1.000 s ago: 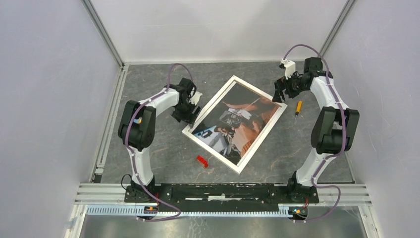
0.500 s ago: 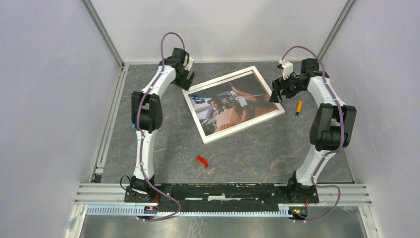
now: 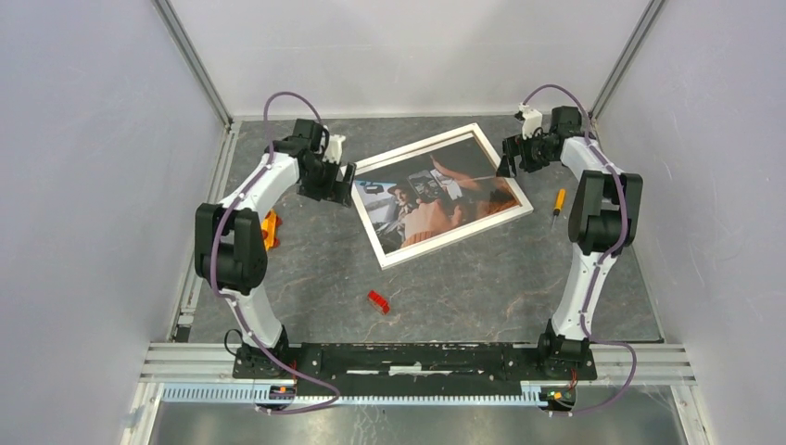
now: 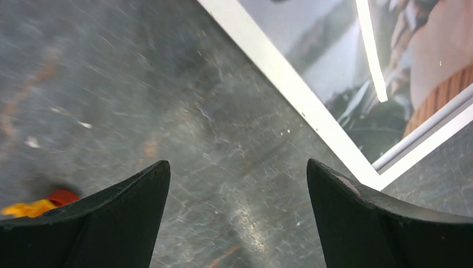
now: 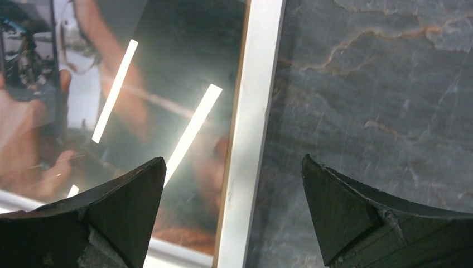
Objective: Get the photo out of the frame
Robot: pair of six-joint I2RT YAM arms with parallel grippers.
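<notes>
The frame (image 3: 459,237) lies face up on the grey table, turned at a slant, its white border around the photo (image 3: 436,195) of people. My left gripper (image 3: 339,182) hangs open just left of the frame's left corner. In the left wrist view it (image 4: 237,163) stands over bare table, with the white border (image 4: 290,92) running past on the upper right. At the frame's right edge, my right gripper (image 3: 509,165) is open too. In the right wrist view its jaws (image 5: 233,158) straddle the white border (image 5: 254,111), and the glossy photo (image 5: 167,72) shows under glare.
A small red piece (image 3: 377,301) lies in front of the frame. To the frame's right lies an orange-handled screwdriver (image 3: 558,201). An orange object (image 3: 270,230) sits by the left arm and shows at the corner of the left wrist view (image 4: 30,207). Walls close in on three sides.
The frame turned clockwise early on and has since lain still. My left gripper came off the frame's far left corner, swung nearer, and opened wider. The right gripper shifted slightly farther back.
</notes>
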